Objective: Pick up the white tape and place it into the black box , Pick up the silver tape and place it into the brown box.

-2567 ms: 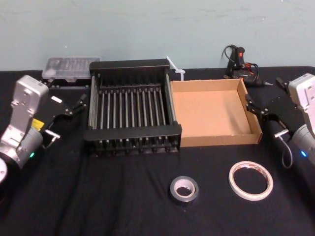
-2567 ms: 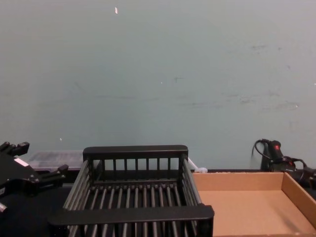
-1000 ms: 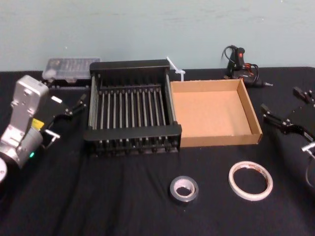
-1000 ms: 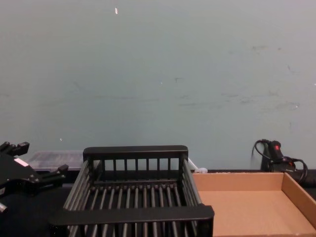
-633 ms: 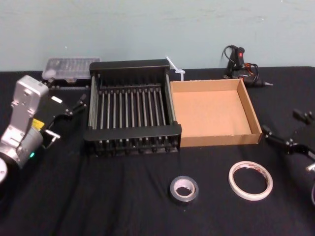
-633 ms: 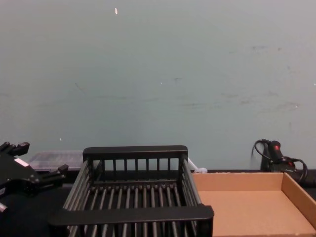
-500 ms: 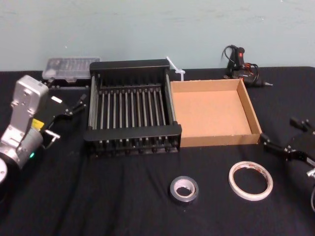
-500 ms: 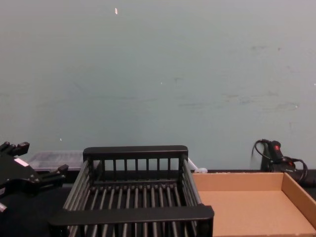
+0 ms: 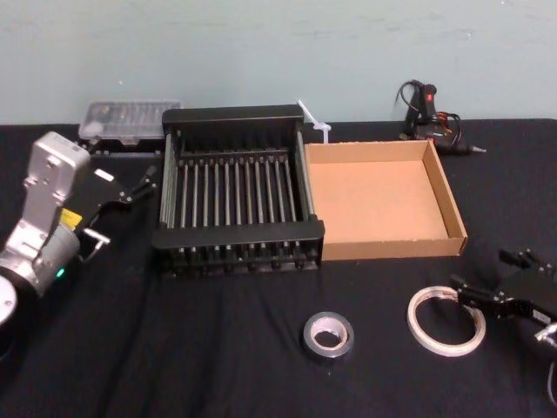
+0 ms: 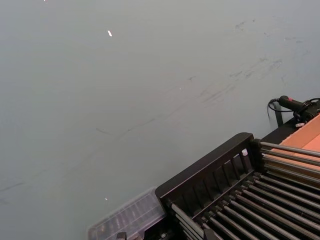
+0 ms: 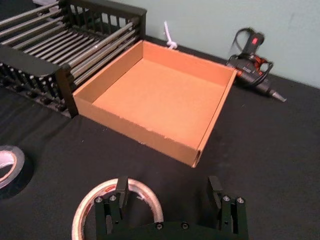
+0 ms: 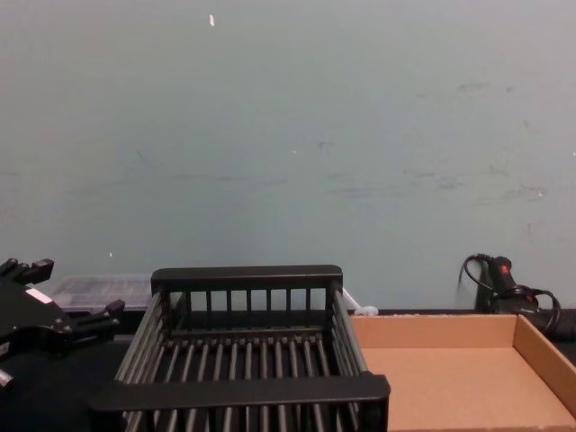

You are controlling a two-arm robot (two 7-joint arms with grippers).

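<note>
The white tape [image 9: 446,321] lies flat on the black table [image 9: 218,366], in front of the brown box's [image 9: 383,200] right corner. The right gripper [image 9: 487,283], fingers spread, straddles the tape's right edge. Closing off-centre could skid the thin roll away. The silver tape [image 9: 328,337] sits left of the white one; the left gripper [image 9: 130,183], apart, idles left of the black box [image 9: 237,202].

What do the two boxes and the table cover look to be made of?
The brown box looks like plain matte cardboard: raw brown faces and rough-cut wall edges. The black box seems to be moulded plastic or coated metal; its thin bars catch a slight sheen. The table cover appears to be black cloth, matte with soft folds.
</note>
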